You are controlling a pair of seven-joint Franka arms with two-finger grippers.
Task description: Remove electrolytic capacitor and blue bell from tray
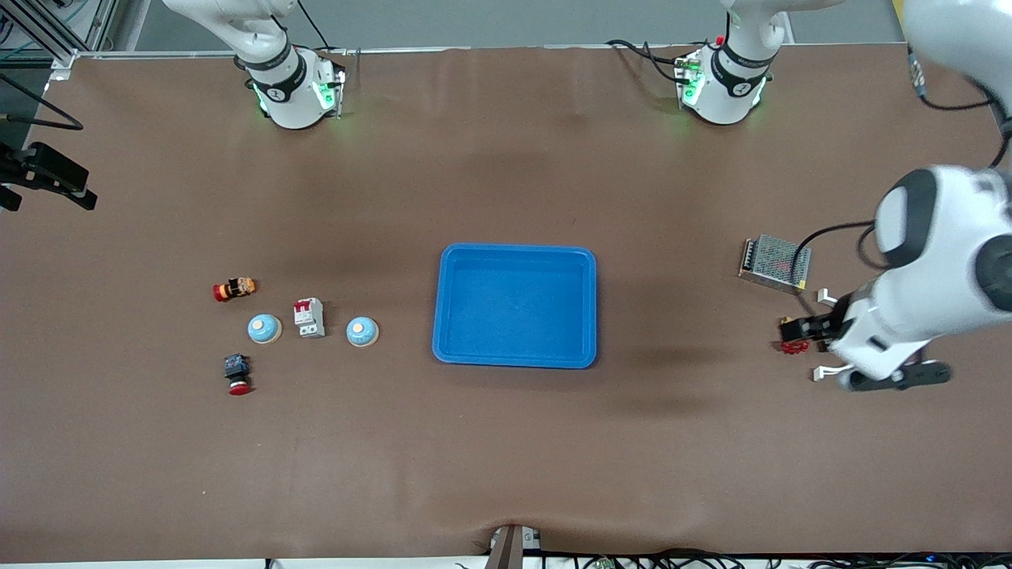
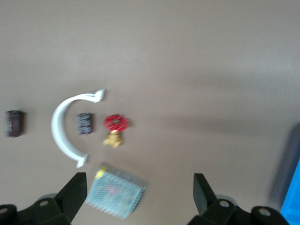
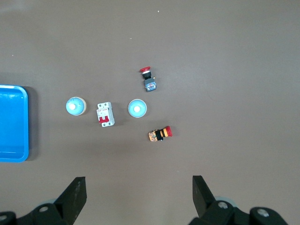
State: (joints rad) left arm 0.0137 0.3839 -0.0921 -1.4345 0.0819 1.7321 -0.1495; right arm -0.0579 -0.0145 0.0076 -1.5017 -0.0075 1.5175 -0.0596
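A blue tray (image 1: pixel 515 305) sits mid-table (image 1: pixel 506 458) with nothing in it. Toward the right arm's end from the tray lie two pale blue bells (image 1: pixel 362 332) (image 1: pixel 264 329) with a white and red circuit breaker (image 1: pixel 309 318) between them, plus two red-capped push buttons (image 1: pixel 234 289) (image 1: pixel 237 374). Toward the left arm's end from the tray lie a metal mesh power supply (image 1: pixel 775 263), a red-handled brass valve (image 2: pixel 115 127), a white curved clip (image 2: pixel 68 126) and two small dark blocks (image 2: pixel 85 123) (image 2: pixel 14 123), possibly capacitors. The left pincer (image 2: pixel 139 193) hovers released over that cluster; the right pincer (image 3: pixel 139 193) hangs released above the bells, grasping nothing.
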